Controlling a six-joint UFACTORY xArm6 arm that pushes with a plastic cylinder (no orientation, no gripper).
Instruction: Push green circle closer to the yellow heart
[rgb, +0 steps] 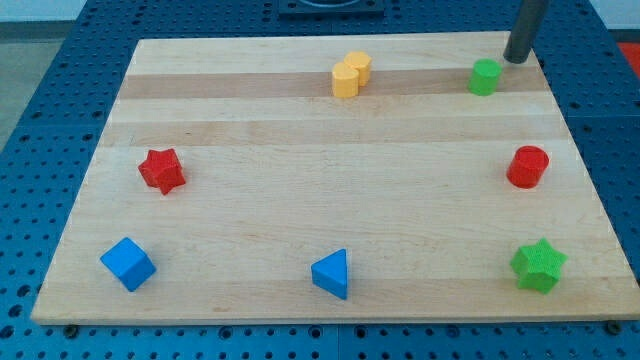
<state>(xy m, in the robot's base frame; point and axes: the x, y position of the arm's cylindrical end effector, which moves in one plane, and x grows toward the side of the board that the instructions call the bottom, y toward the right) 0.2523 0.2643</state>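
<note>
The green circle (485, 76) sits near the view's top right on the wooden board (320, 200). The yellow heart (351, 74) sits at the top centre, well to the left of the green circle. My tip (516, 58) is at the top right, just right of and slightly above the green circle, close to it with a small gap showing.
A red circle (527, 166) is at the right edge. A green star (539, 265) is at the bottom right. A blue triangle (332, 273) is at the bottom centre, a blue cube (128, 264) at the bottom left, a red star (162, 170) at the left.
</note>
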